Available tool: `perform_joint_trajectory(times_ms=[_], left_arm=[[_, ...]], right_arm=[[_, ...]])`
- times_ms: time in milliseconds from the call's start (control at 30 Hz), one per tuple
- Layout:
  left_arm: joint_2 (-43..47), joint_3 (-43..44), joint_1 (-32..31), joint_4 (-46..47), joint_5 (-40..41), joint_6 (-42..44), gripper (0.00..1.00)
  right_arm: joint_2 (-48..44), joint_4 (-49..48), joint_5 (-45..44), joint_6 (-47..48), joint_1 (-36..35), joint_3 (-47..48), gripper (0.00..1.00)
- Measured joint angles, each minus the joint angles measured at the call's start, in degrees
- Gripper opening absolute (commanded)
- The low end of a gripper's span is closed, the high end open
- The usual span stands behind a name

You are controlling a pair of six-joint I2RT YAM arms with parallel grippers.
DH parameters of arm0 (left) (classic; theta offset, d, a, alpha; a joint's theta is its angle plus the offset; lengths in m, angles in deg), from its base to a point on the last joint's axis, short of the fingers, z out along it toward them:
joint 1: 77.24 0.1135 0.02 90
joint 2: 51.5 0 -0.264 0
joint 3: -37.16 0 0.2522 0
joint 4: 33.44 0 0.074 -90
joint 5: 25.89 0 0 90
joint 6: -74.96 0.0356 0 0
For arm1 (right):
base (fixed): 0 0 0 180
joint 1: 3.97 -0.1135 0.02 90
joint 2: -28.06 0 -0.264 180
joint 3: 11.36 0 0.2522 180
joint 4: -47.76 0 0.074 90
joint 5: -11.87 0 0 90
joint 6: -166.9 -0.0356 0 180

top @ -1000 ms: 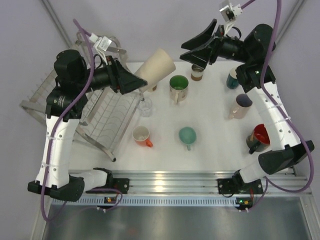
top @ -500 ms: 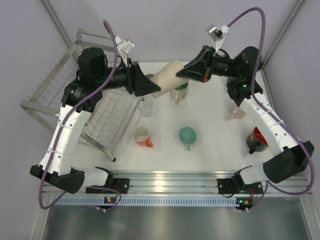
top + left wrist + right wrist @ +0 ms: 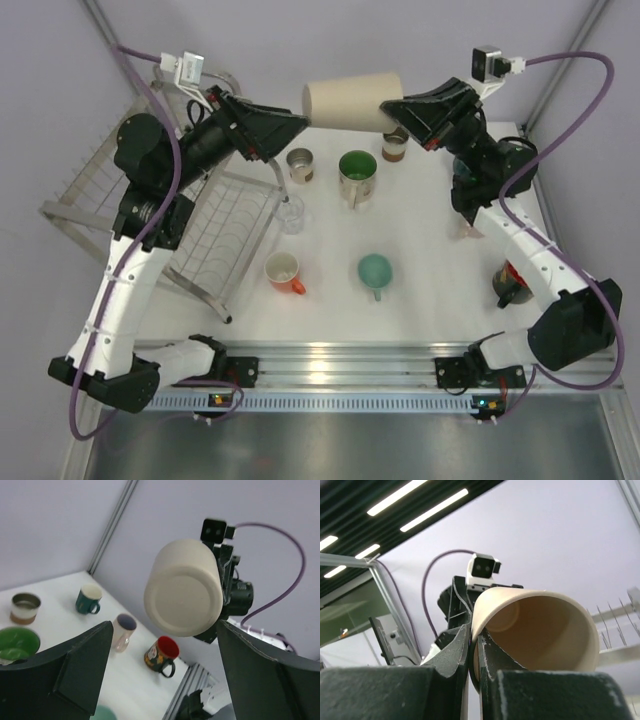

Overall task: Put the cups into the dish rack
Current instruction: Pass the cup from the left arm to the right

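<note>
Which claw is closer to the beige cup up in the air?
Right. The right gripper pinches the beige cup's rim; the left gripper stands open just off its base.

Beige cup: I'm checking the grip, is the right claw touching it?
Touching. Right wrist view shows the right claw pinching the beige cup by its rim.

Raised high, the left claw (image 3: pixel 288 124) gapes wide, pointing toward 3 o'clock, facing the right claw (image 3: pixel 392 108), which points toward 9 o'clock, pinched onto the beige cup (image 3: pixel 345 100) at its rim.
</note>
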Motion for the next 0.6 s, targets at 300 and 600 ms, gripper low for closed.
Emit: perform_joint_trajectory(times_ms=[300, 600], left_arm=[[-0.2, -8.7, -0.7, 23.5, 0.5, -11.1, 0.93], [-2.5, -9.0, -7.0, 36.7, 3.5, -11.6, 0.93]], right_arm=[[0.3, -5.4, -6.5, -2.9, 0.0, 2.7, 0.0], [0.6, -5.2, -10.4, -1.6, -0.7, 3.3, 0.0]])
